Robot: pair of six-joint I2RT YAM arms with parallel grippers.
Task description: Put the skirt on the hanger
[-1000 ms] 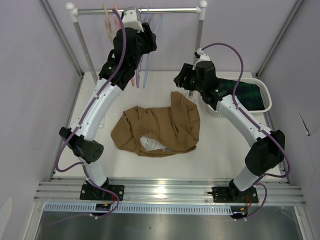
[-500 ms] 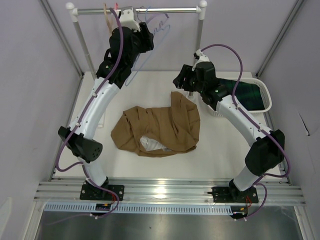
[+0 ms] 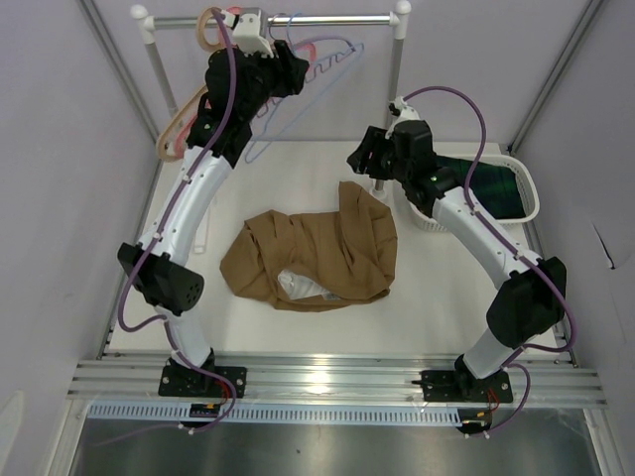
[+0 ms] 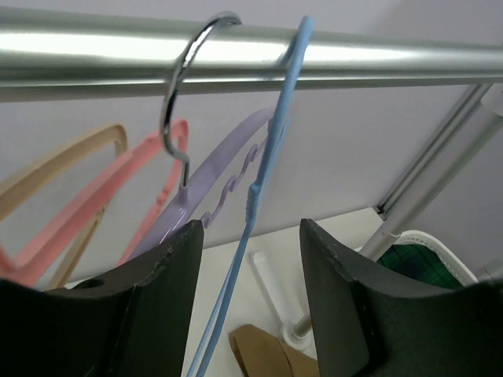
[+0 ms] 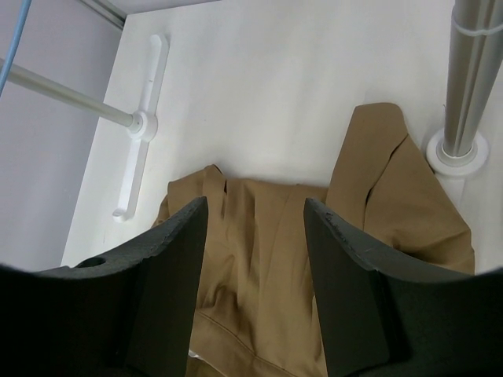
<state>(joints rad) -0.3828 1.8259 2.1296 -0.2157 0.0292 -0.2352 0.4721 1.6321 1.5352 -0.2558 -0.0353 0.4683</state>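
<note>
Since a second ago our left end effector (image 4: 250, 228) has swung the hanger (image 4: 262, 157) outward along the rail (image 4: 377, 59). In front of that rail the skirt (image 3: 317, 253) lies on the desk (image 3: 446, 297), with our right end effector (image 5: 255, 208) spread and empty above it. At the rail, the left one straddles the hanger, open and not gripping; next we would clamp and unhook it.

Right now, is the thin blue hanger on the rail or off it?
On. The left wrist view shows the hanger with its slim hook looped over the metal rail.
</note>
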